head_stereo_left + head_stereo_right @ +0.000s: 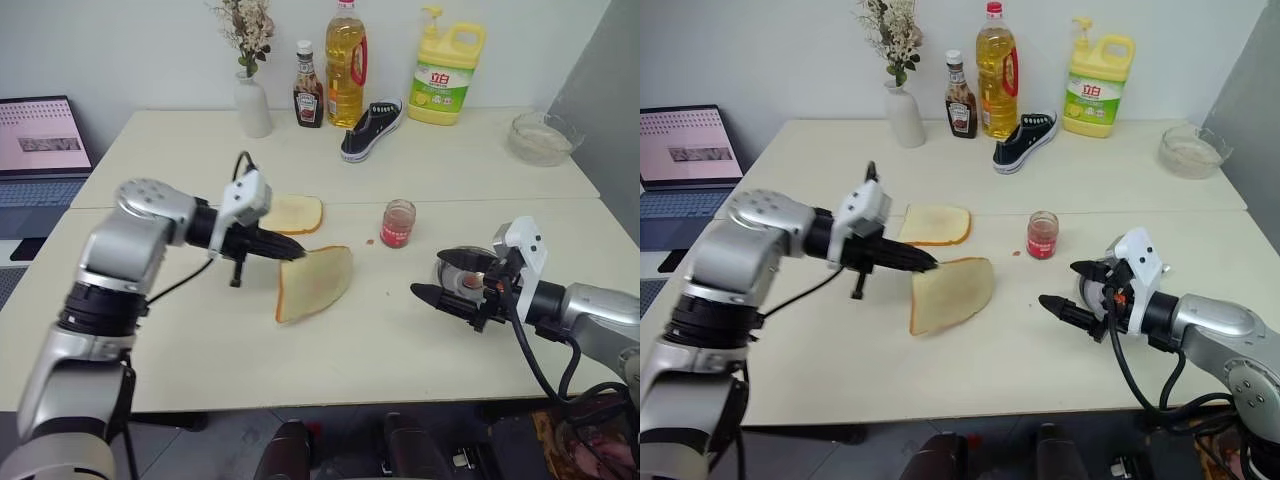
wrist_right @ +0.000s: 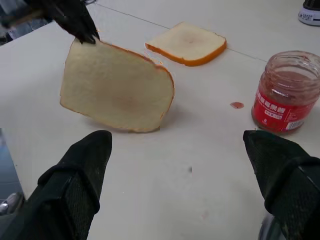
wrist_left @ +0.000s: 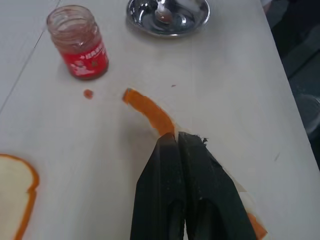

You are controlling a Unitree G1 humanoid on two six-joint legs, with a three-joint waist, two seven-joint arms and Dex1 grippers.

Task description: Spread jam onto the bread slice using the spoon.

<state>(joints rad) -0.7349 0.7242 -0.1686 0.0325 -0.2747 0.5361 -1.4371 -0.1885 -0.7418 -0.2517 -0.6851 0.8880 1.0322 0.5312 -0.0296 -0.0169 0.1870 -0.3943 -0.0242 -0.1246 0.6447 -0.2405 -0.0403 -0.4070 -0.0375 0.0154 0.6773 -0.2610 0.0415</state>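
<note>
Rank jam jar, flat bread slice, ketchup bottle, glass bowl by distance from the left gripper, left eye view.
From the left gripper:
1. Flat bread slice, just behind it.
2. Jam jar, to its right.
3. Ketchup bottle, at the table's back.
4. Glass bowl, far right corner.

The yellow detergent jug (image 1: pixel 447 78) at the back of the table carries a green label with a red badge holding two white Chinese characters that read 立白. The jam jar (image 2: pixel 285 93) has a red label with white print, too small to read. The ketchup bottle (image 1: pixel 308 93) and the laptop screen (image 1: pixel 42 136) show print too, none legible.
</note>
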